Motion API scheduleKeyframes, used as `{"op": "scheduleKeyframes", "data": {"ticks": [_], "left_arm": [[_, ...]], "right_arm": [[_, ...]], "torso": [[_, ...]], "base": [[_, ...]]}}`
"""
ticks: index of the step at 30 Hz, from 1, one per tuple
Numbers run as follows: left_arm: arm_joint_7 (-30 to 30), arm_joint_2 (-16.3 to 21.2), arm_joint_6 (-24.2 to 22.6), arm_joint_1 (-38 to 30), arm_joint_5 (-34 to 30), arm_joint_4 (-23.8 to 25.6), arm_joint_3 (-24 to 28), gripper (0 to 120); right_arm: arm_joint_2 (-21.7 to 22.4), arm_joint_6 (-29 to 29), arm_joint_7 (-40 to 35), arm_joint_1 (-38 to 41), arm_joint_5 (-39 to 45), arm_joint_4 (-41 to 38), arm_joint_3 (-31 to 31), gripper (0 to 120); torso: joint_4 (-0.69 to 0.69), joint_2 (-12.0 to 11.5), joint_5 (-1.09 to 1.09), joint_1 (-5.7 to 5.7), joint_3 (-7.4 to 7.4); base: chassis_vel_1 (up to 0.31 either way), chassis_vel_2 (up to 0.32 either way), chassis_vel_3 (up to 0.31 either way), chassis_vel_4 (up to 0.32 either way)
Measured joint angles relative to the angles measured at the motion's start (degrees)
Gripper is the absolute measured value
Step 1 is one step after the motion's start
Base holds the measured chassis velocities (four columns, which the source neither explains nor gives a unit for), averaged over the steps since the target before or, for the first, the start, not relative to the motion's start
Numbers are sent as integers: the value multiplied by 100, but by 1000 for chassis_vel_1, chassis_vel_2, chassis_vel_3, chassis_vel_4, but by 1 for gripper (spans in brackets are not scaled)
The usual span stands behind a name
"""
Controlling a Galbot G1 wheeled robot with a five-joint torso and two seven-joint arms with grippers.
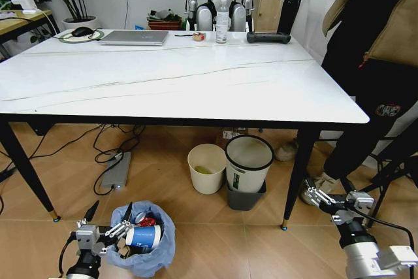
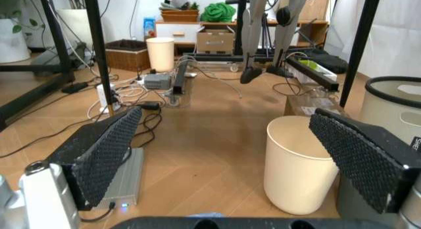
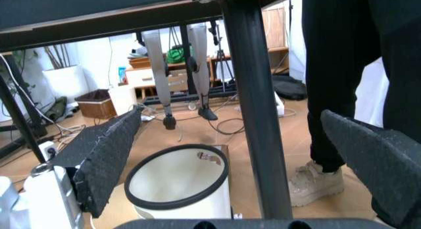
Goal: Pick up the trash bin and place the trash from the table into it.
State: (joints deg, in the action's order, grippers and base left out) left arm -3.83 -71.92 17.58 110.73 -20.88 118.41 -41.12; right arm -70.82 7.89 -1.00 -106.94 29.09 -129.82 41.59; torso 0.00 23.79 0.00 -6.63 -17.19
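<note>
I can read nothing for certain. The white bin with black rim (image 1: 248,161) under the table (image 1: 163,76) carries a small dark label on its front, too small for me to make out. In my left wrist view a few pale characters sit on the dark edge at the far right (image 2: 415,142), cut off and unreadable. The blue paper cup (image 1: 144,236) in the trash bin (image 1: 147,253) shows no legible print.
</note>
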Motion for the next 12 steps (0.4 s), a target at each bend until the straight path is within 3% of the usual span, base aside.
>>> {"op": "scheduleKeyframes", "data": {"ticks": [12], "left_arm": [[1,2,-13,-14,-13,-32,5,100]], "right_arm": [[0,0,0,0,0,0,0,100]], "torso": [[0,2,0,-1,-1]], "base": [[0,0,0,0]]}}
